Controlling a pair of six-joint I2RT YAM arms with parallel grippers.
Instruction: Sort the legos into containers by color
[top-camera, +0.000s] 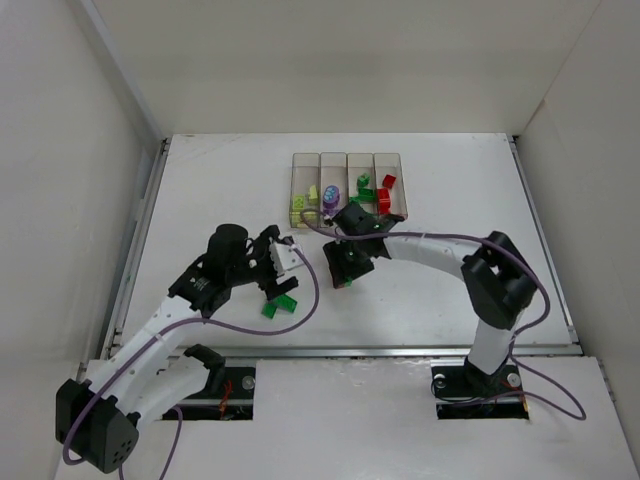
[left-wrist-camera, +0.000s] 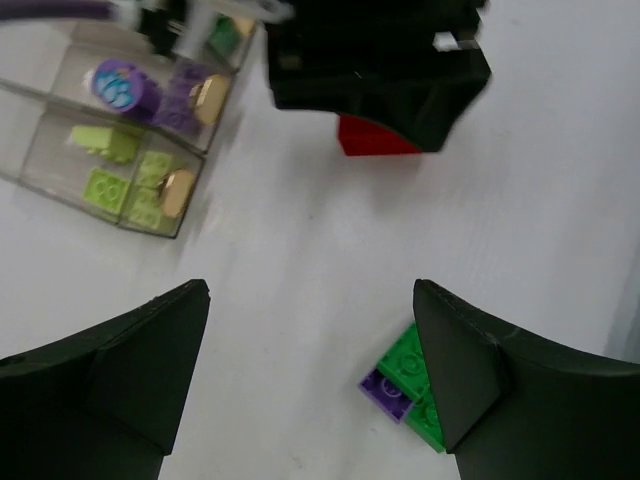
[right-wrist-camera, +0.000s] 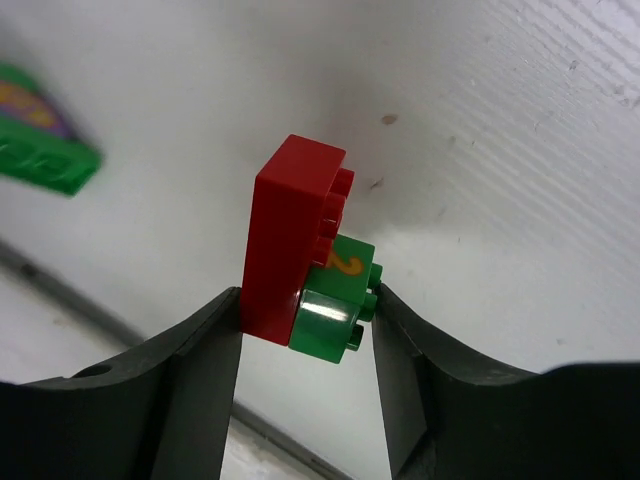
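Observation:
My right gripper (right-wrist-camera: 305, 310) is shut on a red brick (right-wrist-camera: 295, 240) joined to a green brick (right-wrist-camera: 335, 300) with a yellow mark, and holds them above the table. In the top view it (top-camera: 345, 272) is just in front of the four clear containers (top-camera: 348, 185), which hold pale yellow-green, purple, green and red legos. My left gripper (left-wrist-camera: 310, 340) is open and empty above the table. A green and purple lego cluster (left-wrist-camera: 405, 375) lies by its right finger. In the top view the left gripper (top-camera: 280, 288) is over green legos (top-camera: 270, 311).
In the left wrist view the right gripper (left-wrist-camera: 370, 60) with its red brick (left-wrist-camera: 375, 138) is just ahead, and the two leftmost bins (left-wrist-camera: 120, 130) are at upper left. The green-purple cluster (right-wrist-camera: 40, 140) shows at the left of the right wrist view. White walls enclose the table.

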